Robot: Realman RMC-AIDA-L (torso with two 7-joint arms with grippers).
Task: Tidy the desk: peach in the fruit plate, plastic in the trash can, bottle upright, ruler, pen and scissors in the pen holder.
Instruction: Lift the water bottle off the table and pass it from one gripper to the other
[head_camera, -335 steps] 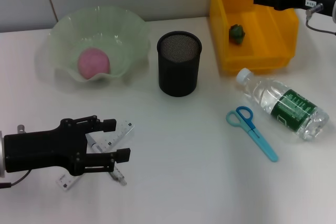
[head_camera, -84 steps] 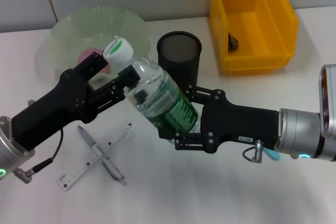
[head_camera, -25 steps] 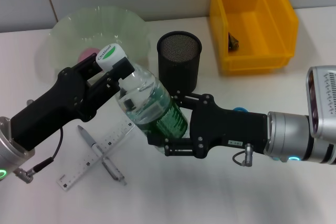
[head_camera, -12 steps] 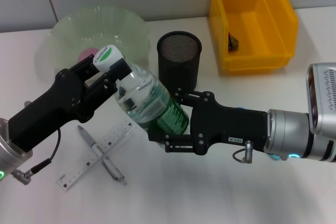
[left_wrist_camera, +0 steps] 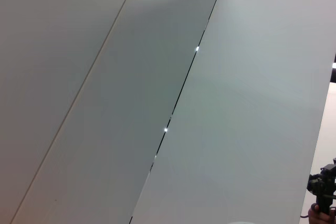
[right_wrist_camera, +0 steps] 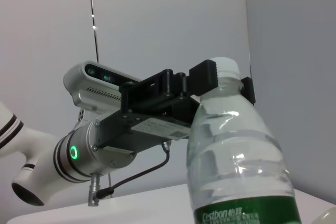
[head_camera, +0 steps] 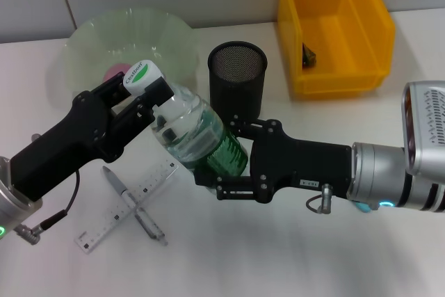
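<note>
A clear water bottle [head_camera: 198,133] with a green label and white cap [head_camera: 142,74] hangs tilted above the table's middle. My right gripper [head_camera: 217,161] is shut around its labelled body. My left gripper [head_camera: 149,99] is shut on the neck just under the cap, which also shows in the right wrist view as bottle [right_wrist_camera: 239,150] and left gripper [right_wrist_camera: 223,77]. The pink peach [head_camera: 113,71] lies in the pale green plate [head_camera: 125,26], partly hidden by my left arm. Ruler [head_camera: 156,177] and pen [head_camera: 118,186] lie crossed on the table. Only a blue tip of the scissors [head_camera: 358,206] shows under my right arm.
The black mesh pen holder [head_camera: 238,67] stands behind the bottle. The yellow trash can [head_camera: 348,26] at the back right holds a small dark green scrap of plastic [head_camera: 308,53]. The left wrist view shows mostly wall panels.
The bottle, earlier lying at the right, is now held in the air by both grippers. Over the last second it hardly moved.
</note>
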